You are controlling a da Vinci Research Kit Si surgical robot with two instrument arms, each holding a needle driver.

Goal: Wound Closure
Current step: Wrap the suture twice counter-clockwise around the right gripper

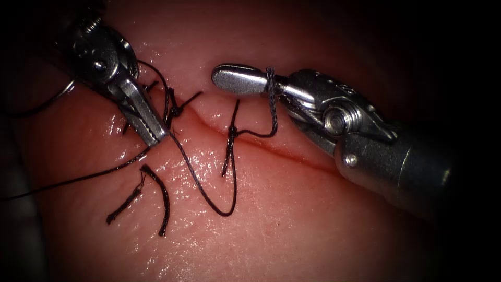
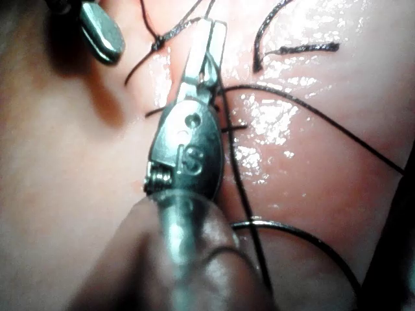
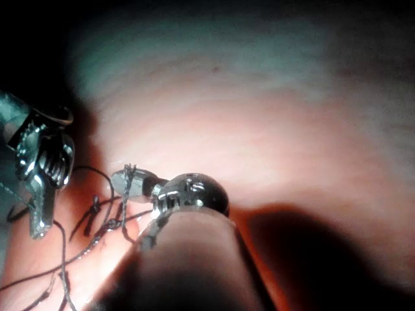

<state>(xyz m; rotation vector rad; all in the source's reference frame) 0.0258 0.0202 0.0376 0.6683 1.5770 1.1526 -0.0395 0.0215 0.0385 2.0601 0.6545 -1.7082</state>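
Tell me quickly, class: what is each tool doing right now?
Left tool: jaws shut on the thread, left of the cut.
Right tool: jaws shut, a thread end lying across them, nothing seen held between them.

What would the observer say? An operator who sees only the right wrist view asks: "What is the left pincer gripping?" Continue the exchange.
Observer: In the endoscope view the left pincer is shut on the thread, at the left end of the cut.
Operator: And my right one?
Observer: The right pincer holds nothing. Its jaws look shut, with a thread end lying across them.
Operator: Where is the needle?
Observer: The left wrist view shows a thin curved arc that looks like the needle, on the tissue beside the left shaft, held by neither tool. I cannot tell whether its tip is in the tissue.
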